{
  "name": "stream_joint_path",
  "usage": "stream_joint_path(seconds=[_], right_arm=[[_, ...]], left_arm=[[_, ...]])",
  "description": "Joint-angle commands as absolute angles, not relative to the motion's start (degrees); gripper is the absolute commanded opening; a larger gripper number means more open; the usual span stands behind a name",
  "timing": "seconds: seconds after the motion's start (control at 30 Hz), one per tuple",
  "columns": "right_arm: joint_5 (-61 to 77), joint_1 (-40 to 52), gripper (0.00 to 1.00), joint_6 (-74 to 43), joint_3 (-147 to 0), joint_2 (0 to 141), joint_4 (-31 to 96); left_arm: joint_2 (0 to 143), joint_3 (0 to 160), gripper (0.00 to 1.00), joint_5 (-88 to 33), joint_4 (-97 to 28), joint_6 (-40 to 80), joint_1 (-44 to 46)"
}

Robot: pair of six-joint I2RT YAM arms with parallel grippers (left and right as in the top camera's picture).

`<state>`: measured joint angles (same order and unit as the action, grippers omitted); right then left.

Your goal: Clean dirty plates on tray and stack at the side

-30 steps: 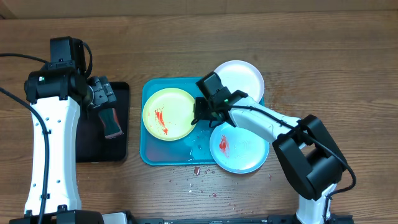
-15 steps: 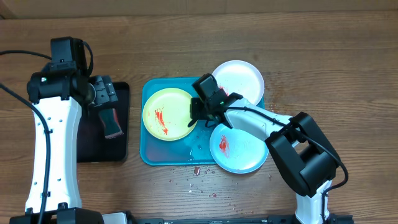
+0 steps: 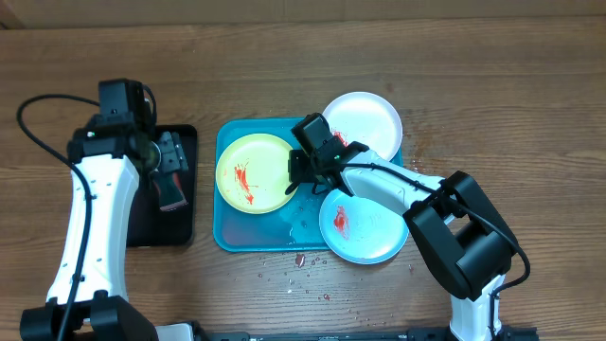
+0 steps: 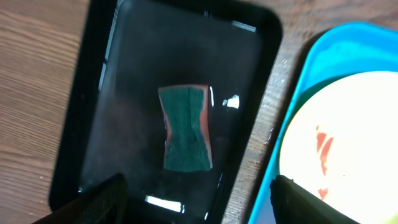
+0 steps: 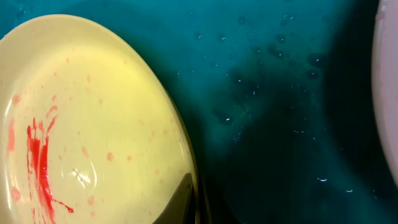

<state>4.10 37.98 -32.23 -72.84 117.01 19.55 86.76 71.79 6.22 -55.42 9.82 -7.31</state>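
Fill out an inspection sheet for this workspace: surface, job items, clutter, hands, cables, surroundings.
Surface: wooden table; red crumbs in front of the blue tray.
Job items: yellow plate smeared red, on the wet tray; lower white plate smeared; upper white plate smeared; both white plates overhang the tray's rim.
Clutter: black tray holding a sponge.
Hands: left hand open above the sponge; right hand at the yellow plate's right rim, grip unclear.
Cables: black cable looping by the left arm.
Surroundings: nothing seen.
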Motion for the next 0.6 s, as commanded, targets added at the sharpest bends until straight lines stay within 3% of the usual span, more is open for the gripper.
stream_joint_path(seconds=[0.0,0.27,0.4,0.57], right_arm=[[4.1,38.6,0.04,-31.5,-72.6,118.8,20.6],[4.1,38.6,0.04,-31.5,-72.6,118.8,20.7],[4.1,38.6,0.04,-31.5,-72.6,118.8,20.7],[4.1,38.6,0.04,-31.5,-72.6,118.8,20.7]], left_arm=[[87.0,67.8,0.71,6.7,-52.1,8.8,-8.7],[87.9,60.0,0.68,9.4,-41.6,8.3,-10.4],[90.0,58.6,0.53,9.3,-37.2,6.3,-10.3],[95.5,58.6,0.45,7.9,-36.4,6.5,-10.3]])
